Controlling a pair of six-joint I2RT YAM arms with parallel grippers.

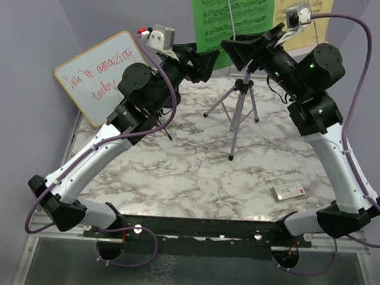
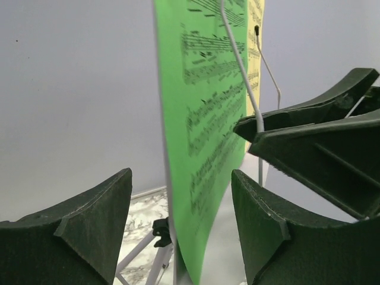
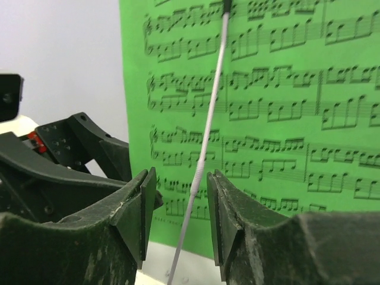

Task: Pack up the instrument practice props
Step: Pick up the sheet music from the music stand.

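Looking down from my overhead camera, I see both arm bases at the near edge of a marbled tabletop (image 1: 175, 174). A small flat white device (image 1: 291, 191) lies near the right arm's base, well apart from everything else. Farther in, a tripod (image 1: 239, 110) stands around the middle of the tabletop, beneath the two tools. A wood-framed whiteboard (image 1: 97, 79) with red writing sits tilted at the far left.

Both arms reach toward the back, where their tools meet above the tripod. My left tool (image 2: 181, 196) is open, its two dark fingers spread wide. The edge of the green music sheet (image 3: 285, 119) hangs between them, touching neither. My right tool (image 3: 178, 205) is also open, by a narrower gap. A thin white wire (image 3: 205, 154) runs up between its pads, nearer one pad than the other, and the pads are not pressed on it.

The green sheet stands upright behind that wire, printed with rows of black notes. A yellow music sheet (image 1: 322, 8) stands just beside it on the right.
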